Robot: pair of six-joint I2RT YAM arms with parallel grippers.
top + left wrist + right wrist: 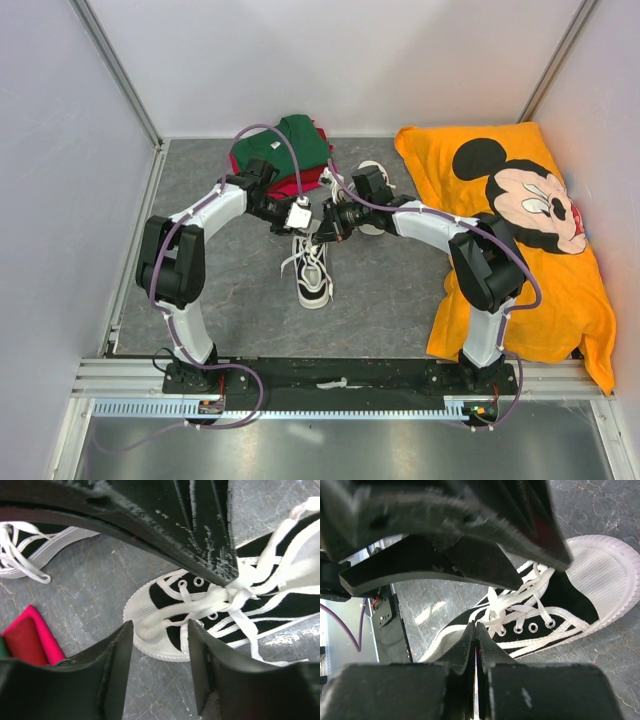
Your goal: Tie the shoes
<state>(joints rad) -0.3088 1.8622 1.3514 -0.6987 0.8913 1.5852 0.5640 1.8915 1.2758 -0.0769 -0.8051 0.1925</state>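
Shoes (313, 278): one lies mid-table between the two arms, toe cap (600, 575) away from the arm bases; the second shoe (62, 534) rests farther back, with neither gripper on it.
Laces (235, 591): gathered into a bunch over the lacing, with strands drawn taut to that point; no finished bow shows.
Right gripper (475, 626): fingers (462, 652) pressed together, tips at the lace bunch, apparently pinching it.
Left gripper (160, 625): fingers (117, 665) about half open and holding nothing, hovering over the toe end with a thick run of lace lying between them.
Step in hand: probably forming or cinching the knot on the near shoe.
Doing it well: hold the right pinch firm so the tension lasts. Bring the left fingers down around one strand only, clear of the toe cap, and close fully before pulling. Draw the two grippers apart evenly and low so the light shoe neither lifts nor slides.
Risk: the grippers are crowded together and may collide.
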